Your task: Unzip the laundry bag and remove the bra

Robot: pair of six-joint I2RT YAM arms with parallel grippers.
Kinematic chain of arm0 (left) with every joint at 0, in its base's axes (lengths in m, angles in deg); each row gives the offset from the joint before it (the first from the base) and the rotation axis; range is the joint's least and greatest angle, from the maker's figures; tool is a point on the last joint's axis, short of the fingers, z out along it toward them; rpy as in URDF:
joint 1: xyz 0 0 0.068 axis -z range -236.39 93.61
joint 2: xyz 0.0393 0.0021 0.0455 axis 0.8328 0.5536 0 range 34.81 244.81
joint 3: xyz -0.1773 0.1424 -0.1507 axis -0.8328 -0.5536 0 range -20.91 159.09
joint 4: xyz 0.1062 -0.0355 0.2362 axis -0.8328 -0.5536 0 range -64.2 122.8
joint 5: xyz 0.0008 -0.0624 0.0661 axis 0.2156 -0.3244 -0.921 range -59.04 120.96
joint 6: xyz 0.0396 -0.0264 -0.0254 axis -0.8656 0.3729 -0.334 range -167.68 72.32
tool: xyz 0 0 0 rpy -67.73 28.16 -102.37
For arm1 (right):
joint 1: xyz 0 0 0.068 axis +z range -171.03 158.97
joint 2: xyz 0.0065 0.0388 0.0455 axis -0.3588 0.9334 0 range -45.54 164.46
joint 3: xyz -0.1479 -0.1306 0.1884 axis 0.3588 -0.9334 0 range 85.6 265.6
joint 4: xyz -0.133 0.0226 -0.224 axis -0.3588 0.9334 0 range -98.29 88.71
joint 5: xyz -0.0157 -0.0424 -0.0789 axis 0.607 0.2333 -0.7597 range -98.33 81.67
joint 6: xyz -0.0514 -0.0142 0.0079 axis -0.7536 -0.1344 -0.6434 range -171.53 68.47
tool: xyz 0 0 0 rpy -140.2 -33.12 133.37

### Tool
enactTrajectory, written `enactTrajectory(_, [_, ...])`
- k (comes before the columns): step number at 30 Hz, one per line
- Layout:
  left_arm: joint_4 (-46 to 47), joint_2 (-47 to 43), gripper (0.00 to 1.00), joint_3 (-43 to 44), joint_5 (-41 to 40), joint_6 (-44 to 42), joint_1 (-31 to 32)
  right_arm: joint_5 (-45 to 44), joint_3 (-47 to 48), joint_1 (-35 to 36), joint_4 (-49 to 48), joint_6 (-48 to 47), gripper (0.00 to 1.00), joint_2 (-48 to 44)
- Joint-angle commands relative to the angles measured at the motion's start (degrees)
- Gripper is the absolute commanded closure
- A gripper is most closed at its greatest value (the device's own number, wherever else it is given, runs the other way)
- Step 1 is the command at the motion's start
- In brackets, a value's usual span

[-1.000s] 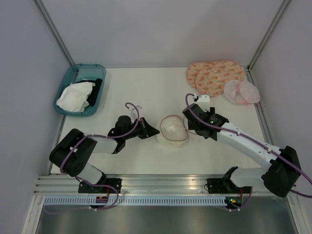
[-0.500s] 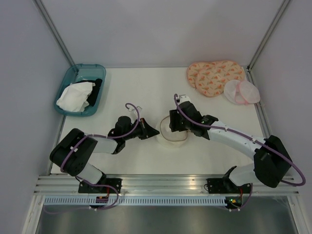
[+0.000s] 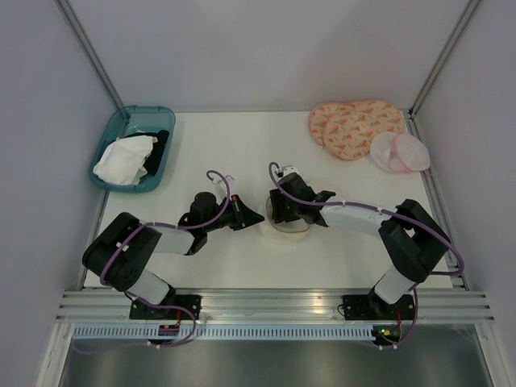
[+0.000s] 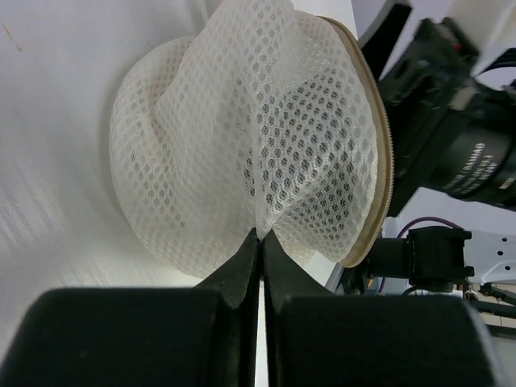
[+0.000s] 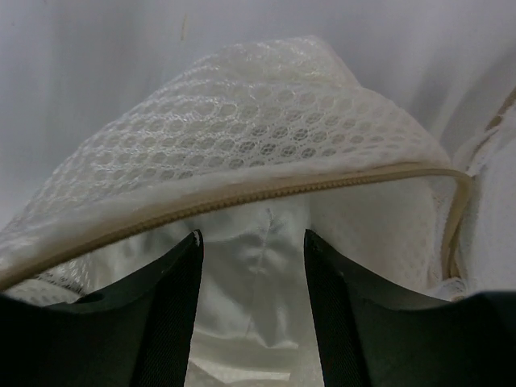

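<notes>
The laundry bag (image 3: 295,229), a cream-white mesh pouch (image 4: 234,137) with a tan rim (image 4: 376,153), lies mid-table and is mostly hidden by the right arm in the top view. My left gripper (image 3: 255,218) is shut on a fold of its mesh (image 4: 261,234) at the pouch's left side. My right gripper (image 3: 280,214) sits over the pouch, fingers inside the unzipped mouth below the tan zipper line (image 5: 282,190). Its jaws (image 5: 252,239) stand apart, with white soft fabric, the bra (image 5: 260,286), bunched between them.
A teal bin (image 3: 109,131) at the far left holds a white cloth (image 3: 122,159) and a black cloth (image 3: 162,143). A pink-orange patterned pad (image 3: 355,125) and a pale pink mesh pair (image 3: 399,151) lie at the far right. Walls enclose three sides.
The right arm has swung left from beside the pouch to over it. Its fingers have gone into the opening and drawn closer together. The left gripper has kept its pinch in place.
</notes>
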Motion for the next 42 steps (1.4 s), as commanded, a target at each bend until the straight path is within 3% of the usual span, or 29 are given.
enactTrajectory(1, [4.1,0.0,0.98,-0.5,1.9,1.4,-0.3,-1.0,2.6,0.5,-4.2,1.2,0.41,3.6])
enactTrajectory(6, [4.7,0.3,0.98,-0.6,2.2,1.6,-0.3,1.6,3.2,0.9,-8.4,1.9,0.43,6.1])
enactTrajectory(8, [4.8,0.3,0.98,-0.7,2.1,1.6,-0.3,1.2,3.3,1.3,-8.9,2.1,0.49,6.0])
enactTrajectory(12, [5.6,1.0,0.98,-1.0,2.4,1.8,-0.3,-1.0,4.6,1.3,-8.0,1.5,0.72,6.4])
enactTrajectory(13, [6.0,1.1,0.98,-1.0,2.6,1.9,-0.3,-2.3,4.7,1.4,-7.5,1.5,0.84,6.6])
enactTrajectory(16, [6.3,1.3,0.98,-1.4,2.5,2.0,-0.3,-3.4,4.8,1.3,-6.5,1.1,1.00,6.2])
enactTrajectory(23, [6.4,1.5,0.98,-2.4,2.1,1.8,-0.5,-2.7,-0.9,1.4,-3.4,0.6,1.00,-7.2])
enactTrajectory(31, [7.1,3.5,0.97,-2.2,2.4,2.1,-0.8,5.6,-6.1,1.4,1.2,0.5,1.00,-24.6])
enactTrajectory(35, [6.9,3.9,0.82,-2.2,2.2,2.4,-1.1,8.1,-6.1,1.4,3.7,0.0,0.99,-30.5])
enactTrajectory(36, [6.6,3.9,0.64,-2.2,2.2,2.8,-1.1,9.0,-6.1,1.4,3.8,0.3,0.99,-31.5])
enactTrajectory(39, [6.6,3.8,0.45,-2.4,2.2,3.3,-1.3,13.9,-5.1,1.3,5.6,0.4,1.00,-33.8])
enactTrajectory(42, [6.5,3.4,0.41,-2.3,2.2,3.6,-1.4,20.4,-5.3,1.4,6.0,1.0,1.00,-34.2])
